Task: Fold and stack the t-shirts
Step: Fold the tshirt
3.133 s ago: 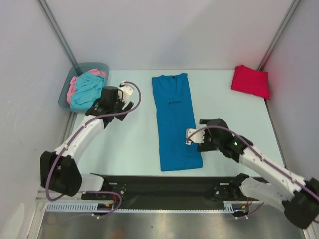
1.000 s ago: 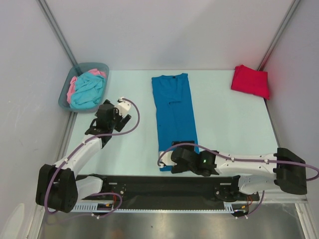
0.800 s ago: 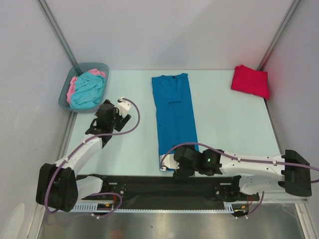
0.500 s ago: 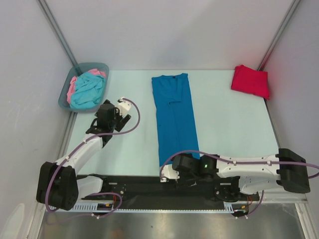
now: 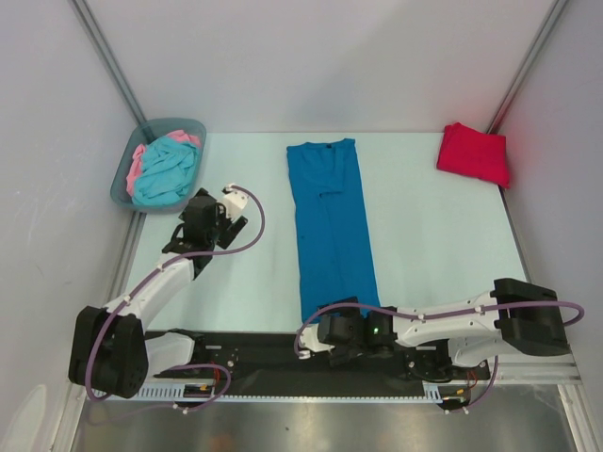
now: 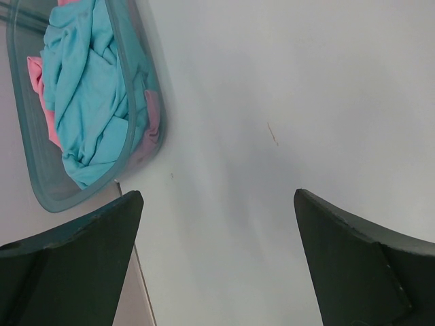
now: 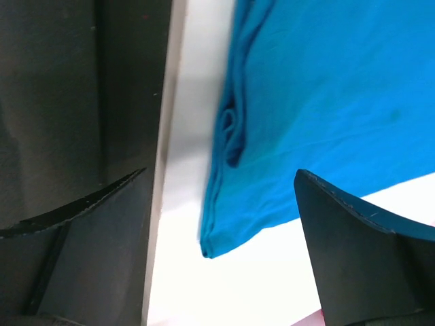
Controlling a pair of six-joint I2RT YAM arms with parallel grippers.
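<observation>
A deep blue t-shirt [image 5: 330,221] lies folded into a long strip down the middle of the table. My right gripper [image 5: 337,331] is low at the shirt's near hem, partly over the black rail, and open. In the right wrist view the hem corner [image 7: 211,248] shows between the spread fingers [image 7: 353,238], and nothing grips it. A folded red t-shirt [image 5: 474,153] rests at the far right. Turquoise [image 5: 170,169] and pink [image 5: 138,162] shirts lie crumpled in the bin. My left gripper [image 5: 203,215] hangs open over bare table near the bin, holding nothing.
The grey-blue plastic bin [image 5: 121,184] stands at the far left corner, and the left wrist view shows its wall [image 6: 146,102]. A black rail [image 5: 245,350] runs along the table's near edge. Grey walls close in both sides and the back.
The right arm swung from beside the blue shirt down to its near hem, dropping towards the black rail. Its jaws stayed open. The left arm hardly moved.
</observation>
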